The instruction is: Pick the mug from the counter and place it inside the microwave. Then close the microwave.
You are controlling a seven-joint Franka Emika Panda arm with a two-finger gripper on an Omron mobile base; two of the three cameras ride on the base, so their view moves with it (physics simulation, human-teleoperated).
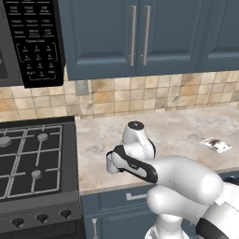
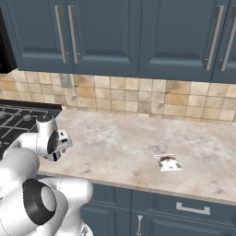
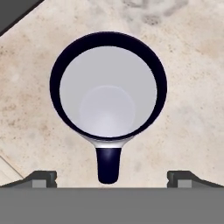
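— Where's your mug [image 3: 108,89]?

— Upright on the table [image 1: 177,126], near its front edge, just right of the stove [image 1: 32,158] — you are looking straight down into it, navy handle toward the camera.

— And the jaws?

— Spread wide, one tip each side of the handle, touching nothing. Your hand hangs directly above the mug. The microwave [image 1: 28,37] sits up at far left, keypad facing you; a small packet [image 2: 168,162] lies to the right.

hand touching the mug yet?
Apart. Hand view: both fingertips stand wide either side of the mug handle, bare counter between; hand open.
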